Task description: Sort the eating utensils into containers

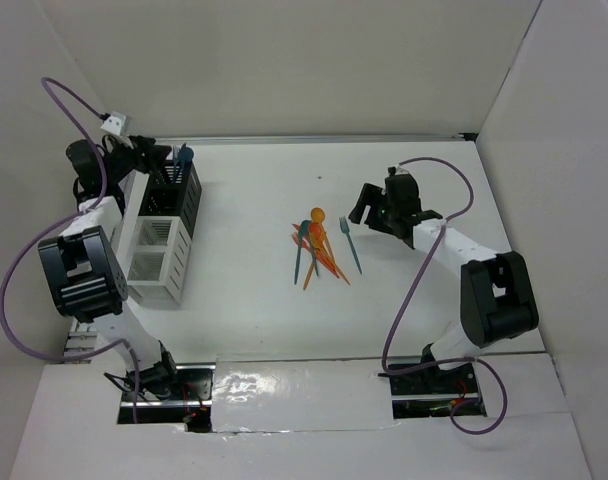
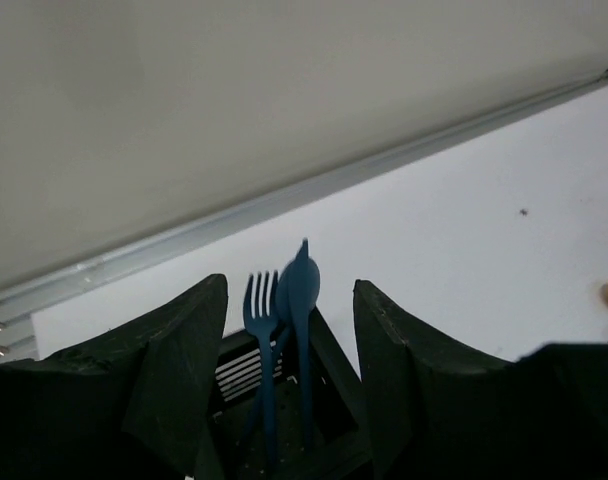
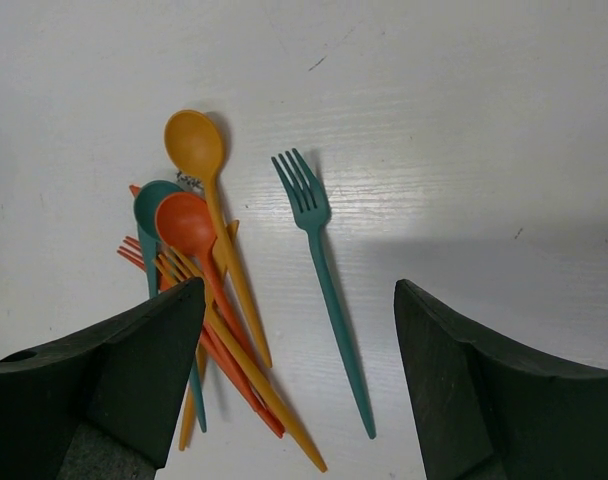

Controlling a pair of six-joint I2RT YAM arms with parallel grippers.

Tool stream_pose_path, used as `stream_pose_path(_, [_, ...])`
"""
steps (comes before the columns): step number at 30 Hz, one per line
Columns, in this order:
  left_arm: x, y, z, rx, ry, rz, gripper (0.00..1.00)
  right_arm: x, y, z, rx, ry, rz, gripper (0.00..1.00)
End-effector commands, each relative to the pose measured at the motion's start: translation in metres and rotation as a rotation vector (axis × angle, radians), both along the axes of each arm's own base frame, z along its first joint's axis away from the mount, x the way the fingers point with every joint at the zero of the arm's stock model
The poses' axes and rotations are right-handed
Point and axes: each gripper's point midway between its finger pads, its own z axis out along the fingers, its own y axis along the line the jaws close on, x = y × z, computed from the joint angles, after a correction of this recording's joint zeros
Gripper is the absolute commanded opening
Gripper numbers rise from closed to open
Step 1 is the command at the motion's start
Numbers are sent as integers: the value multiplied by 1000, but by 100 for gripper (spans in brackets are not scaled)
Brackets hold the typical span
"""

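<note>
Left pincer (image 1: 172,160): fingers apart, poised over the black mesh bin (image 1: 191,200) at the 12 o'clock end of the bin row, close to the left wall.
Between those fingers: blue fork (image 2: 260,310) and blue spoon (image 2: 302,285), upright in the mesh bin, heads up, touched by neither finger.
White bins (image 1: 181,256): joined to the mesh bin on its 6 o'clock side; contents not discernible.
Right pincer (image 1: 364,208): fingers wide apart, gripping nothing, at 2 o'clock of the heap.
Heap (image 1: 314,252): mid-worktop, orange and teal pieces crossed over one another.
Teal fork (image 1: 351,243): alone just beside the heap at 3 o'clock, tines toward 12 o'clock, not touching the heap.
Open room: broad bare worktop (image 1: 244,200) between bins and heap; more bare surface from the lone fork toward 3 o'clock up to the right wall.
Far edge: metal rail (image 1: 314,140) along the 12 o'clock border.
Right wrist view only: yellow-orange spoon (image 3: 199,150), red-orange spoon (image 3: 184,222) and teal spoon (image 3: 149,205) told apart, orange fork tines poking out at 9 o'clock; teal fork framed in the gap between the fingers.
Left wrist view only: clear gaps either side of the blue pair; from above, just a blue tip.
</note>
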Motion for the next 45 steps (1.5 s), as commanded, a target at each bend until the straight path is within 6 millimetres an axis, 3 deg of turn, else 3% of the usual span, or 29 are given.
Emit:
stream_pose_path(1, [-14,1,96,55,-157,31,66,12,13,42,8,-142,60,83])
stream_pose_path(2, [-23,-4,114,58,-173,30,67,11,13,44,-5,-153,73,83])
stream_pose_path(4, [-32,-20,124,85,-146,13,68,8,21,45,-7,-157,103,82])
stream_pose_path(5, [-41,-51,139,108,-164,-37,68,5,27,43,-12,-157,133,82])
stream_pose_path(6, [-49,-47,148,119,-154,-16,68,4,29,42,-22,-158,146,82])
stream_pose_path(8, [-55,-82,146,142,-69,-57,70,6,30,44,-31,-169,168,82])
stream_pose_path(9, [-63,-116,147,121,-39,-100,70,2,35,36,-38,-145,186,82])
stream_pose_path(10, [-63,-107,131,52,75,-37,70,2,35,37,-45,-142,191,82])
stream_pose_path(12, [-80,-143,113,14,153,-90,70,2,35,29,-63,-117,194,81])
stream_pose_path(13, [-94,-176,104,-24,211,-134,70,1,32,25,-79,-103,181,80])
stream_pose_path(14, [-101,-170,88,-38,256,-105,69,2,30,25,-85,-105,171,80])
stream_pose_path(16, [-123,-221,63,-48,356,-166,68,1,27,22,-95,-91,161,80])
stream_pose_path(17, [-131,-235,48,-35,400,-178,68,-2,27,19,-98,-86,164,80])
stream_pose_path(18, [-124,-226,31,-51,462,-117,67,-1,24,23,-101,-95,151,79])
stream_pose_path(19, [-139,-256,14,-19,514,-154,66,-4,23,20,-101,-89,150,79])
stream_pose_path(22, [-151,-284,-43,17,698,-154,63,-7,16,20,-105,-89,122,79])
stream_pose_path(23, [-155,-289,-53,22,750,-137,62,-10,15,19,-106,-86,122,79])
stream_pose_path(24, [-155,-296,-77,45,811,-123,62,-10,15,24,-97,-97,116,79])
stream_pose_path(32, [-169,-336,-142,182,951,-75,62,-19,2,22,-105,-88,68,80])
stream_pose_path(33, [-164,-332,-147,201,963,-37,62,-21,0,18,-108,-79,65,80])
stream_pose_path(35, [-172,-342,-163,241,990,-36,61,-23,-2,17,-106,-77,60,80])
stream_pose_path(45, [-168,-348,-193,288,1029,20,60,-23,-14,19,-116,-81,40,80])
